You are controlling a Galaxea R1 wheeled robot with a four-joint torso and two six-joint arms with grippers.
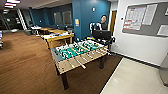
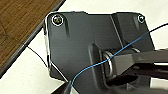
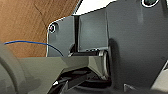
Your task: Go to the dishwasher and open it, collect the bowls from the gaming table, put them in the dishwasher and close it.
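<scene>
Brown wood flooring (image 1: 25, 65) meets a pale smooth floor (image 1: 135, 80) along a dark seam that runs away to the far right. The left wrist view looks straight down on that same seam (image 2: 22, 45), and the right wrist view shows wood (image 3: 25, 22). By my judgement, both arms hang low at the robot's sides, right at the border of the two floors. A thin blue cable (image 2: 100, 62) crosses the left wrist's dark plate, and another (image 3: 30, 43) trails past the right one. From these pictures I cannot tell whether the left gripper or the right gripper is spread or closed up, nor whether either holds anything.

Ahead of both arms and well apart from them stands the foosball table (image 1: 80, 53). Its green field has its long axis slanting from near left to far right, with its rods lying across it. No bowls sit on it. Beyond its far end a person (image 1: 103, 22) stands behind a dark control rig (image 1: 102, 35) against a teal wall (image 1: 85, 15). Yellow-topped tables (image 1: 58, 37) stand further back on the left, and a grey notice board (image 1: 145, 17) hangs on the white wall to the right.

I cannot tell which way the dishwasher lies from the grippers, so neither arm can be judged the nearer. The step in hand looks like driving, not reaching.
</scene>
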